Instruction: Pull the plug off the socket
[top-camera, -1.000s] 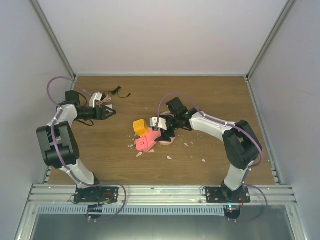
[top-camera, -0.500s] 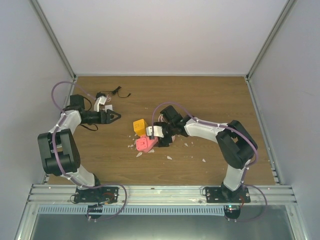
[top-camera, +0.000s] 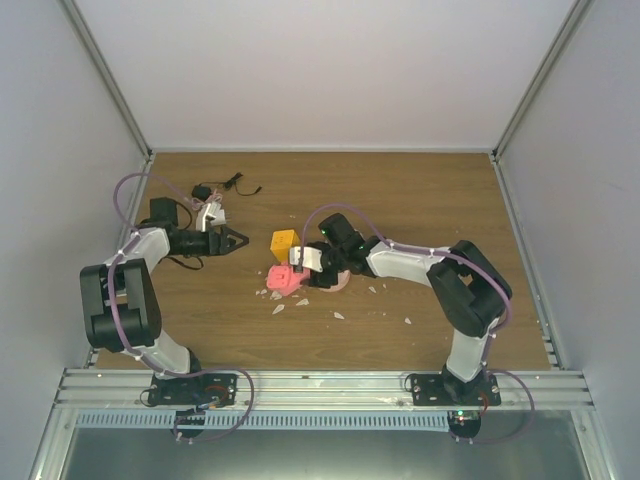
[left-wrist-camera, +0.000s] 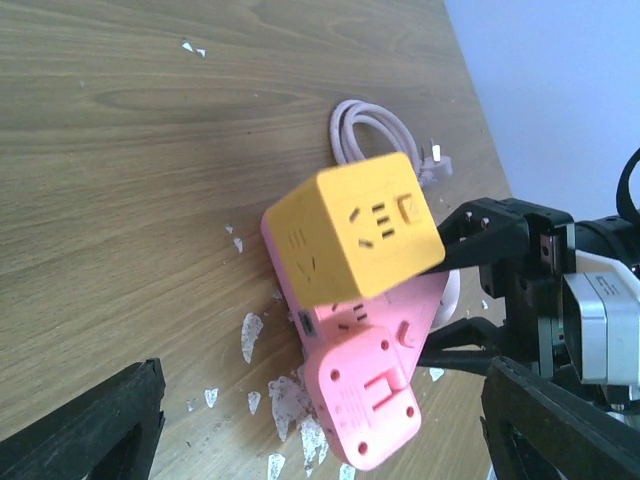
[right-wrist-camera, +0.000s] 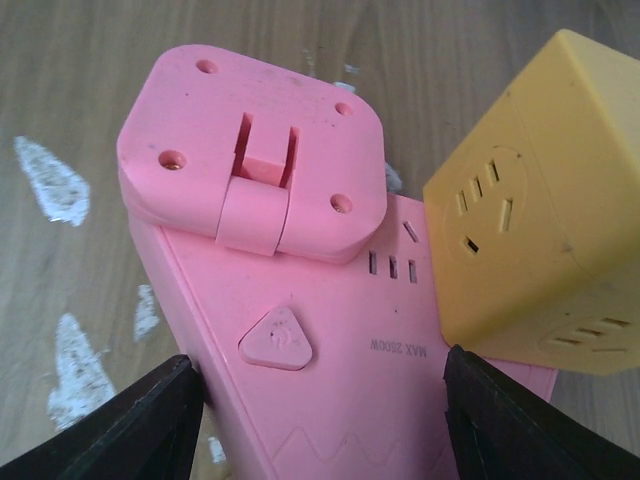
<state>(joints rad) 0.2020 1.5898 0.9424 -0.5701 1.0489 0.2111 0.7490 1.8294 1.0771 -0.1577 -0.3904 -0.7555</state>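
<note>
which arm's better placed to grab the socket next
Right. The right gripper has a finger on each side of the socket; whether they press it yet is unclear. The left gripper is open and stands well off to the left, only pointing toward it.

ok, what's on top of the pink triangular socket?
A yellow cube adapter and a small pink rounded-square block sit on the socket. Whatever lies beneath them, prongs included, is covered.
</note>
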